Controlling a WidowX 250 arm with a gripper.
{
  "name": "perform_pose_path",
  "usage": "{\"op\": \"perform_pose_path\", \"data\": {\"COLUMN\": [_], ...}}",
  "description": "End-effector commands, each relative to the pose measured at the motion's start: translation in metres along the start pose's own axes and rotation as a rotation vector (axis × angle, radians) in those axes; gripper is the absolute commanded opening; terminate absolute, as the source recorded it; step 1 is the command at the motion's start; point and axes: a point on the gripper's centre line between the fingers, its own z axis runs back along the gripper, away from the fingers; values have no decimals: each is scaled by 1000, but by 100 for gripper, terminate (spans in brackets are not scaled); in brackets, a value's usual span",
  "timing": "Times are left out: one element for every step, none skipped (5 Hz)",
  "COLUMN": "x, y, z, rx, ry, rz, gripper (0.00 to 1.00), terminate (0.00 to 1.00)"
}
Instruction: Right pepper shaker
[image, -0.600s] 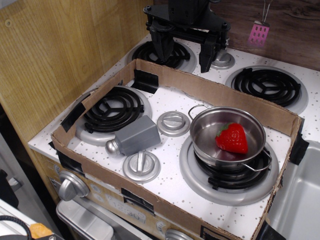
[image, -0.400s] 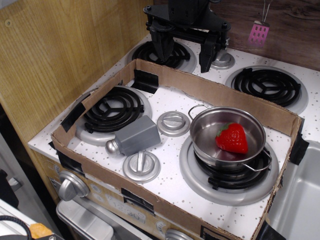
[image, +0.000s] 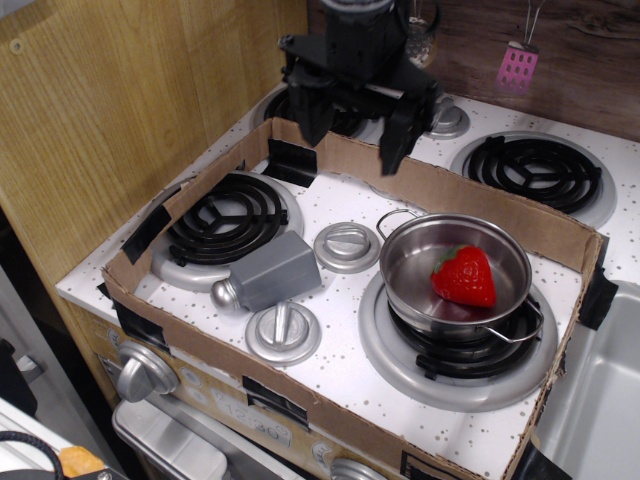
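The pepper shaker (image: 268, 273) is what I'm after, and from here I see it lying on its side left of centre in the frame, its gray body resting against the rim of the left burner (image: 226, 217) and its shiny ball cap pointing toward the lower left.

Taking things from largest down: the worktop (image: 345, 340) is a white speckled toy stove top that fills most of the frame, and a low cardboard wall (image: 470, 190) taped at the corners fences off its nearer half. My arm hangs at the upper centre of the frame, above the far cardboard edge, and the black claw (image: 352, 132) has its two fingers spread wide with nothing between them, well apart from the shaker.

At right of centre a steel saucepan (image: 457, 272) sits on the right burner (image: 455, 350), and a red strawberry (image: 464, 276) lies inside it. Two flat round silver knobs lie near the shaker: one (image: 347, 246) just right of it, between shaker and saucepan, and one (image: 283, 332) just below it. A small pink slotted spatula hangs at the upper right against the dark wood back wall.
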Motion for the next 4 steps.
{"op": "perform_pose_path", "data": {"x": [-31, -51, -65, -71], "y": [9, 19, 29, 36], "z": [11, 6, 0, -8], "rx": [-7, 13, 62, 86], "ry": [-76, -66, -61, -56], "rz": [-131, -266, -360, -410], "gripper": [100, 100, 100, 100], "terminate": [0, 0, 0, 0]}}
